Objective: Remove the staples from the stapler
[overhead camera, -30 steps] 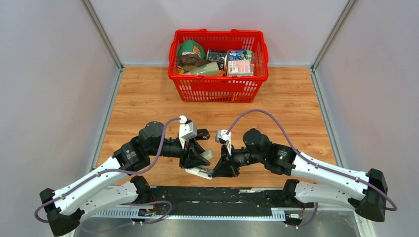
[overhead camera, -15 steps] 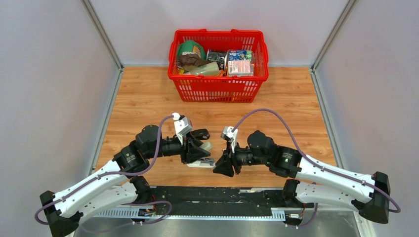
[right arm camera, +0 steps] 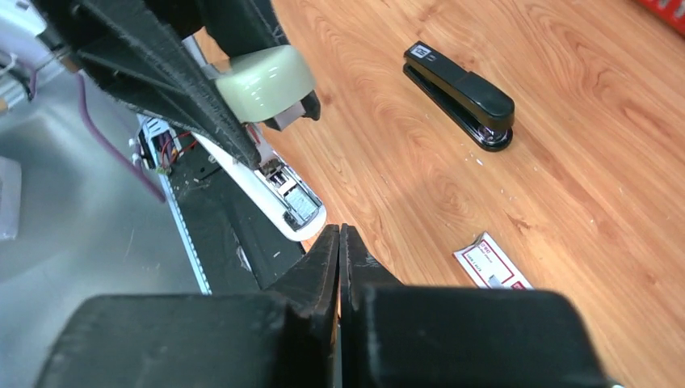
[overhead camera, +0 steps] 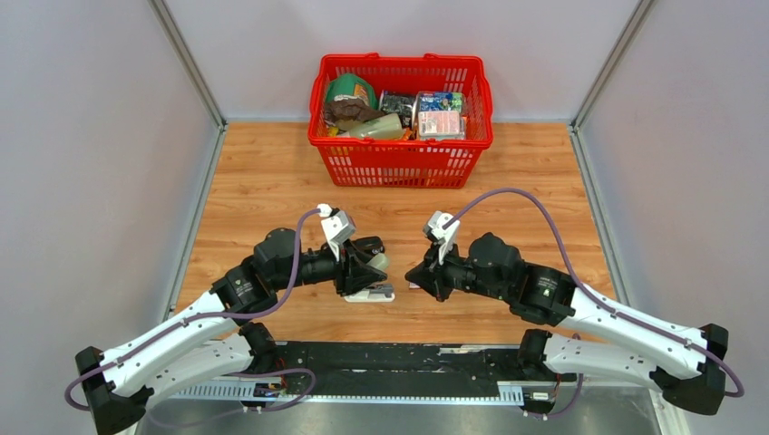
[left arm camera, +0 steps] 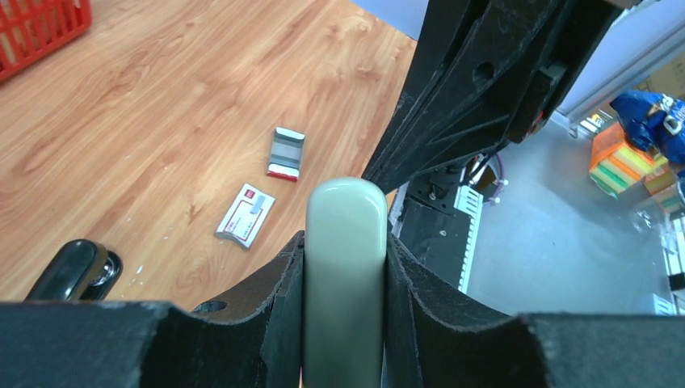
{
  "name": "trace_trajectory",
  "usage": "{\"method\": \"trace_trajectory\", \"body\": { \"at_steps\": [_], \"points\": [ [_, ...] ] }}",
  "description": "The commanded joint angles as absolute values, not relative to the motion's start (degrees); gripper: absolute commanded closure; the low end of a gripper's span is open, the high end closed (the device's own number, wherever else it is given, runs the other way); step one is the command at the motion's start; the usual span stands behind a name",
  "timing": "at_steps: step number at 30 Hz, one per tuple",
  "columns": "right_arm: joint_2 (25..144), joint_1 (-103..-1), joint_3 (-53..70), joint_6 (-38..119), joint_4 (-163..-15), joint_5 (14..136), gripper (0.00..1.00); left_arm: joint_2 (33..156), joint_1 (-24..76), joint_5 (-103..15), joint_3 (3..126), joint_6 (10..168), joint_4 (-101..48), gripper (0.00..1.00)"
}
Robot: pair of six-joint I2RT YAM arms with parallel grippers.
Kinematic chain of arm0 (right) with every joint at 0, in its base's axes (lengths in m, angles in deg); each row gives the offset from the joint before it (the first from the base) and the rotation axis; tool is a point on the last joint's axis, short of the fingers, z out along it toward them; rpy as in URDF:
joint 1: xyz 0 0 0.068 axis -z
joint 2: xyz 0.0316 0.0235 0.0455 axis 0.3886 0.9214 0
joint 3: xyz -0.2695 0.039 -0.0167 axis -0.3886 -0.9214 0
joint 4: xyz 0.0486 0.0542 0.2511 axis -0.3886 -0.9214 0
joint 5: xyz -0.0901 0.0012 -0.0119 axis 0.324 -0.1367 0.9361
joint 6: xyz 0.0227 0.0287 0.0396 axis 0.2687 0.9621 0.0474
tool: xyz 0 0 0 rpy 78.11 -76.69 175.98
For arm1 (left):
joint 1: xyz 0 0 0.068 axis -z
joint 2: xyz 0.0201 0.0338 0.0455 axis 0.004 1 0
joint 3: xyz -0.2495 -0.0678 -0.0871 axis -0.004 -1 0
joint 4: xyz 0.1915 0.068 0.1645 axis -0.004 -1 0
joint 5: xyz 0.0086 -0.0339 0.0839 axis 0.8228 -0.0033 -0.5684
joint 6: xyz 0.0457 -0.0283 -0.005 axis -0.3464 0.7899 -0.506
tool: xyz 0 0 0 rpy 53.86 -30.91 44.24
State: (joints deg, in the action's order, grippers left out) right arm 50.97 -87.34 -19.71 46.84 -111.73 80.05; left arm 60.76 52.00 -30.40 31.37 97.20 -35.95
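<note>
A pale green and white stapler is hinged open, and my left gripper is shut on its green top. Its white base hangs below, with silvery metal showing in the open magazine. A slim black stapler lies closed on the wood, just beyond the left gripper. My right gripper is shut, a short way right of the white base, with nothing visible between its fingers. Loose staples are too small to make out.
A small white box with red print lies on the wood under the right gripper, and a grey and red piece lies beside it. A red basket full of goods stands at the back. The black base rail runs along the near edge.
My right gripper drew back from the stapler's white base to the right and away from the near edge, opening briefly and shutting again. The left gripper carried the stapler slightly farther up the table.
</note>
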Motion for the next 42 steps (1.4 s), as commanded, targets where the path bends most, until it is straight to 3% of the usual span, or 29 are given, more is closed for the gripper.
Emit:
{"method": "trace_trajectory", "body": {
  "at_steps": [1,18,42],
  "points": [
    [53.8,-87.6,-18.1,46.3,-107.5,84.1,1.00,61.1,52.1,-34.7,33.0,99.7,-33.9,1.00],
    [62.2,-88.1,-25.4,48.8,-85.3,84.0,1.00,63.5,52.1,-42.2,31.0,105.1,-29.9,1.00],
    [78.7,-95.6,-36.1,55.4,-54.1,85.1,1.00,63.8,52.1,-62.7,28.1,111.3,-34.9,1.00]
  ]
}}
